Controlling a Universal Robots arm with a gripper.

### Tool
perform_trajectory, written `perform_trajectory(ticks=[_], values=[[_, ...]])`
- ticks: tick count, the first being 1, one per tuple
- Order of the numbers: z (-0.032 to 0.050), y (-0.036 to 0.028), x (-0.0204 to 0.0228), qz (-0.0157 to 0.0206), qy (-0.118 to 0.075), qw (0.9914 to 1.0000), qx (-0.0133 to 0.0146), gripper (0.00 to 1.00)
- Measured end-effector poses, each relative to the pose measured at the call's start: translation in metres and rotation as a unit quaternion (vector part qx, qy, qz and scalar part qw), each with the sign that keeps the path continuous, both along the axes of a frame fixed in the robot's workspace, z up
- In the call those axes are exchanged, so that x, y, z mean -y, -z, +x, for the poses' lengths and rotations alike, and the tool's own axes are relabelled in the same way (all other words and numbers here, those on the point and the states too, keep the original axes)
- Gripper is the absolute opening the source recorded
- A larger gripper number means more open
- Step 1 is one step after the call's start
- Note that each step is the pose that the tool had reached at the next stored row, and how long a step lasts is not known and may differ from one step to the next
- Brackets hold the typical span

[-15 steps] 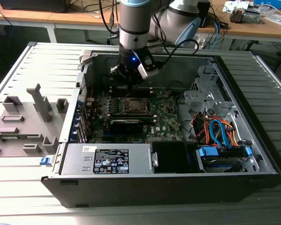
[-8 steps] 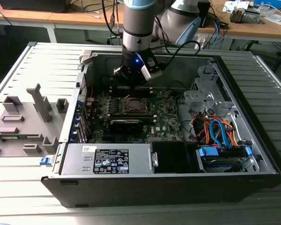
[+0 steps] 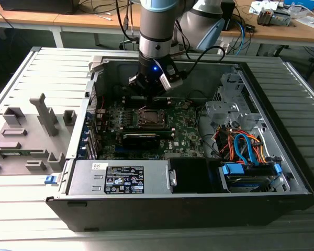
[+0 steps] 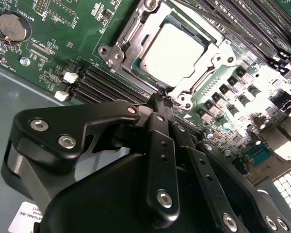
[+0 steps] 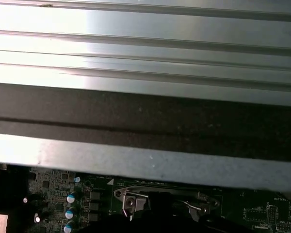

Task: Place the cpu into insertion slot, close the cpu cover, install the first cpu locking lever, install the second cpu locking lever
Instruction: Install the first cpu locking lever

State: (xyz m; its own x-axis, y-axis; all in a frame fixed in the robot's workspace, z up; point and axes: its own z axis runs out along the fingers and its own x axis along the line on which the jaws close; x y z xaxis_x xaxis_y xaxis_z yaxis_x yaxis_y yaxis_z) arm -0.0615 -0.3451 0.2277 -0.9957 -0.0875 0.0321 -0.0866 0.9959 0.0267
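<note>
**CPU seated under its cover, gripper closed at the socket edge**

In the second wrist view the cpu (image 4: 172,48) lies flat in the socket, its pale metal top showing through the square opening of the cpu cover (image 4: 131,41), which appears folded down around it; whether the cover is fully pressed home cannot be told. The gripper (image 4: 160,104) has its black fingers drawn together to a narrow tip with nothing between them, and that tip sits just at the socket's near edge, beside a thin locking lever (image 4: 196,80) that runs along the frame; whether it touches the lever is unclear. In the exterior view the gripper (image 3: 149,94) hangs over the far part of the motherboard (image 3: 188,130) inside the open computer case (image 3: 282,157), just beyond the socket (image 3: 147,116); a long black card (image 3: 141,138) lies nearer, and a grey power supply (image 3: 120,178) sits along the near wall.

Handling, as a judgement: the chip is light, stiff and fragile, with delicate contacts beneath, so it is best left alone now that it is seated; the cover is thin sheet metal, stiff but easily bent, best pushed on its flat rim; the levers are springy wire, likely to slip off smooth fingertips, best caught near their hooked free ends.
</note>
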Motion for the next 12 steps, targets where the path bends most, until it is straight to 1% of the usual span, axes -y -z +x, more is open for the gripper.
perform_trajectory(ticks=[12], values=[[0.0039,0.0071,0.0,-0.0001,-0.001,1.0,-0.0001,0.11]])
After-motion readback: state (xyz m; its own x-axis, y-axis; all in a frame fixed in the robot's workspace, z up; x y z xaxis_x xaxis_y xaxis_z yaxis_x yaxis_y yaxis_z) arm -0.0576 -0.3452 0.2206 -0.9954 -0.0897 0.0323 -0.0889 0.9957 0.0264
